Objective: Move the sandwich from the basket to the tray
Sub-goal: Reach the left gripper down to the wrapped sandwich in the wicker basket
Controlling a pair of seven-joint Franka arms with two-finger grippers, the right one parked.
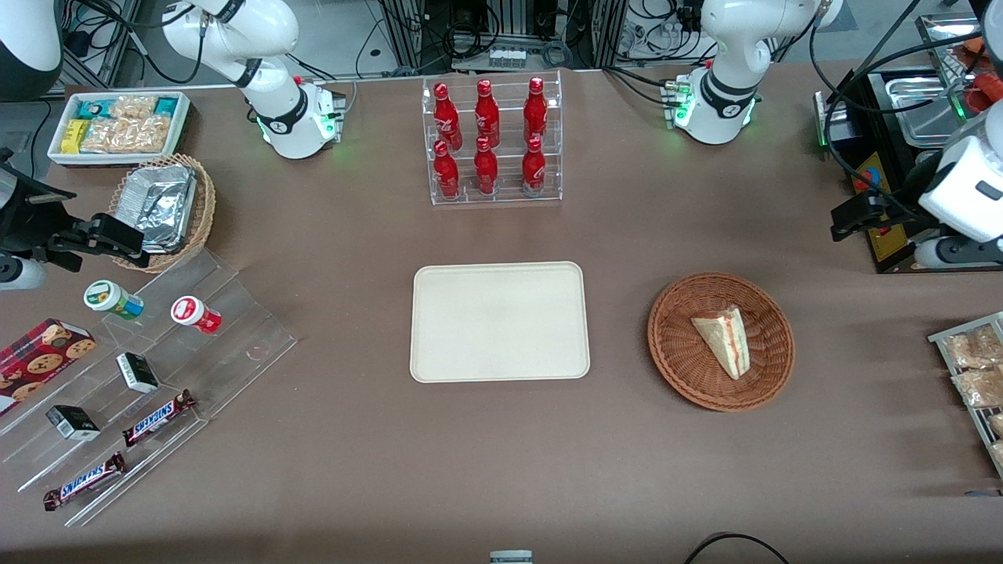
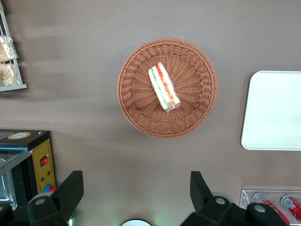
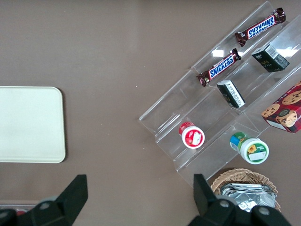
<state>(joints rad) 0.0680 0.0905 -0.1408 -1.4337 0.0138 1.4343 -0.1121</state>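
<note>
Snickers bars (image 1: pixel 119 453) on the clear stepped display lie closest to the front cam, toward the parked arm's end of the table; not part of the job. Sandwich (image 1: pixel 725 340) lies in the basket (image 1: pixel 675 368), wedge on its side, filling edge turned up per the wrist cam (image 2: pixel 164 87). Tray (image 1: pixel 499 321) sits bare mid-table, well apart from the basket, w/ open tabletop between. Gripper (image 2: pixel 134 200): released, fingers spread wide, nothing held, hanging high above the table over the stretch just beside the basket (image 2: pixel 167 87), aimed straight down. In the front cam the working arm shows only at the table's edge toward its own end, near a black equipment box; forearm is cut off there, so elbow posture can't be confirmed. Risks, as judged: (1) fingers are not lined up over the wedge yet, so a straight descent would land on tabletop or catch the wicker rim and shove the basket. (2) Bread looks soft; a hard pinch would likely crush it or squeeze the filling out. (3) Wedge is narrow and tapered, so a grip near the point may slip or tilt in transit. (4) Basket is light and may lift w/ the sandwich if a finger snags the weave. Approx. zero progress on the task.
</note>
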